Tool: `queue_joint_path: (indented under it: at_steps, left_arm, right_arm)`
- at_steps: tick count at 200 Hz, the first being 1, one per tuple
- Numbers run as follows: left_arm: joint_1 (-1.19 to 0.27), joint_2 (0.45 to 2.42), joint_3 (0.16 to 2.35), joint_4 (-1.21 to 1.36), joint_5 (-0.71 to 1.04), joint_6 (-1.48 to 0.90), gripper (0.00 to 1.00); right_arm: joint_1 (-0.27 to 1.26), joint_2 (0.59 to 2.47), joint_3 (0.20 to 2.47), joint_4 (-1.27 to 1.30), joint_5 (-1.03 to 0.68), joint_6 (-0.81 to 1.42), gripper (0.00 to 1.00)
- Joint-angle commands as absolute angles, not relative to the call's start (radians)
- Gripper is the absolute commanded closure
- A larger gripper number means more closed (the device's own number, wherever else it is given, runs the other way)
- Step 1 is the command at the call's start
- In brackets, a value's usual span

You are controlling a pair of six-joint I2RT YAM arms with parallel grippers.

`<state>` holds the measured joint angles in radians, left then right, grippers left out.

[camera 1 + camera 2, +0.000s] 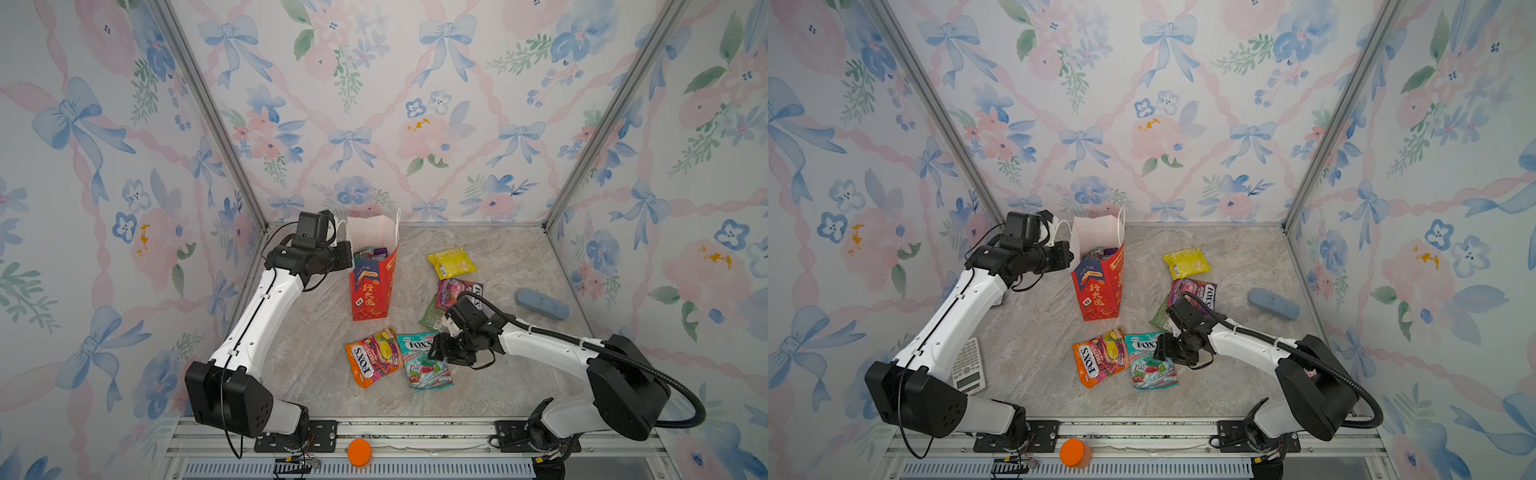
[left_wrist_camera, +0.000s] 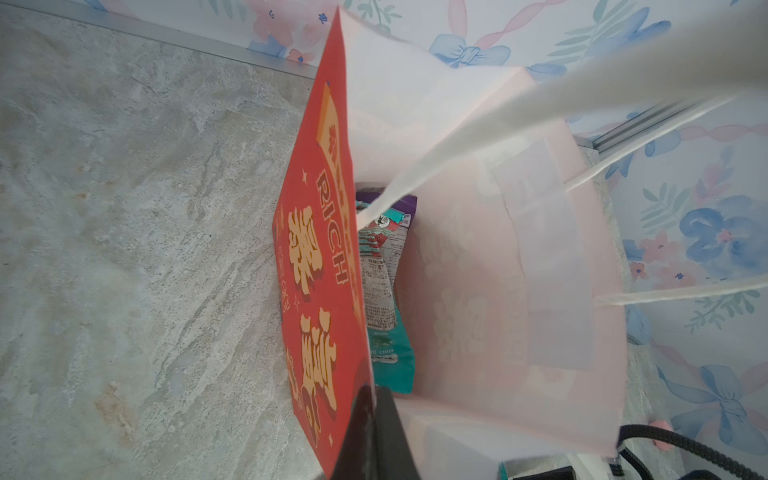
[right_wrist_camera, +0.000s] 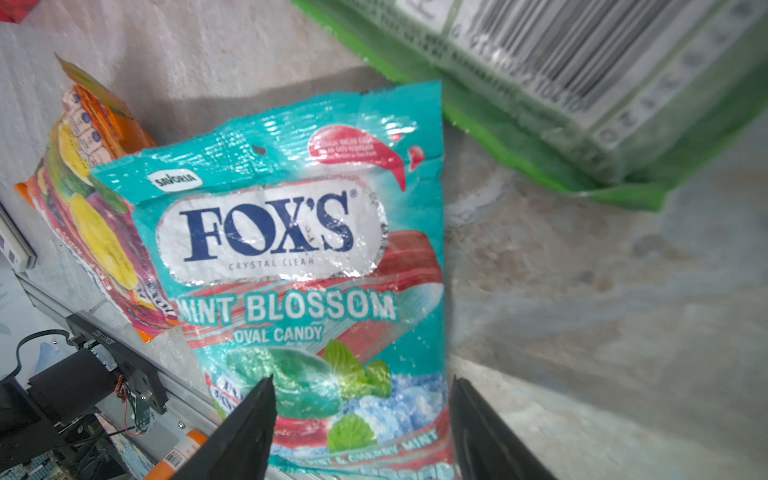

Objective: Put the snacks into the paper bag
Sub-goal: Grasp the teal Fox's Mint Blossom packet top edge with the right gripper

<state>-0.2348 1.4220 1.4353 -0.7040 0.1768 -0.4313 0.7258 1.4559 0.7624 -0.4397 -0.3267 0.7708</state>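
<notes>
The red paper bag [image 1: 372, 295] [image 1: 1100, 291] [image 2: 320, 249] stands upright at the back middle. My left gripper [image 1: 349, 257] [image 1: 1069, 255] [image 2: 374, 395] is shut on its rim. Inside it lie a teal packet [image 2: 382, 291] and a purple one [image 2: 395, 203]. On the table lie an orange snack [image 1: 372, 357] [image 1: 1098, 357] [image 3: 95, 199], a teal FOX'S snack [image 1: 424, 361] [image 1: 1150, 361] [image 3: 291, 249], a green one [image 1: 432, 313] [image 1: 1160, 316] [image 3: 582, 83], a magenta one [image 1: 457, 291] [image 1: 1192, 291] and a yellow one [image 1: 451, 262] [image 1: 1185, 262]. My right gripper [image 1: 434, 351] [image 1: 1158, 351] [image 3: 361, 382] is open, its jaws straddling the teal snack's lower part.
A bluish-grey cylinder [image 1: 542, 304] [image 1: 1273, 304] lies at the right near the wall. A calculator [image 1: 968, 365] sits under the left arm. An orange round cap [image 1: 359, 452] [image 1: 1075, 453] rests on the front rail. Flowered walls close in three sides.
</notes>
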Motion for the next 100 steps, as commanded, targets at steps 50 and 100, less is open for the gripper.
queue_joint_path:
  at_steps: [50, 100]
  left_arm:
    - [-0.23, 1.411, 1.414, -0.739, 0.194, -0.437, 1.0]
    - [-0.231, 1.409, 1.414, -0.739, 0.194, -0.439, 1.0]
  right_arm:
    - [0.765, 1.55, 0.733, -0.35, -0.377, 0.84, 0.39]
    - [0.765, 1.582, 0.76, -0.382, -0.333, 0.832, 0.45]
